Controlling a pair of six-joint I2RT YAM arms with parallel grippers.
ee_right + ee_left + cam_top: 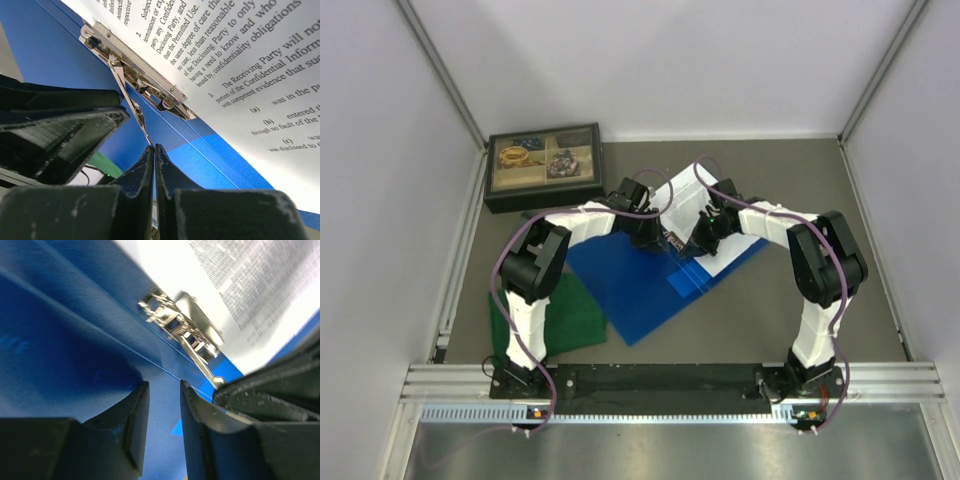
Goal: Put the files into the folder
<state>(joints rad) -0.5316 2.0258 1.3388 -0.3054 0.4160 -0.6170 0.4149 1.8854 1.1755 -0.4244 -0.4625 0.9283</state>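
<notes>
The blue folder (630, 285) lies open mid-table. The files (685, 195), white printed sheets, lie on its far right half beside the metal clamp (132, 62). My right gripper (153, 149) is shut on the tip of the clamp's thin metal lever (129, 95), which stands raised from the clamp. My left gripper (164, 387) is open a little and empty, just above the folder's blue inside (60, 340), close beside the clamp (180, 322). The files show in the left wrist view (250, 285) and the right wrist view (240, 60). Both grippers (645, 235) (703, 232) sit close together over the folder's spine.
A green folded cloth (575, 315) lies under the folder's near left corner. A black compartment box (544, 165) with small items stands at the back left. White walls enclose the table on three sides.
</notes>
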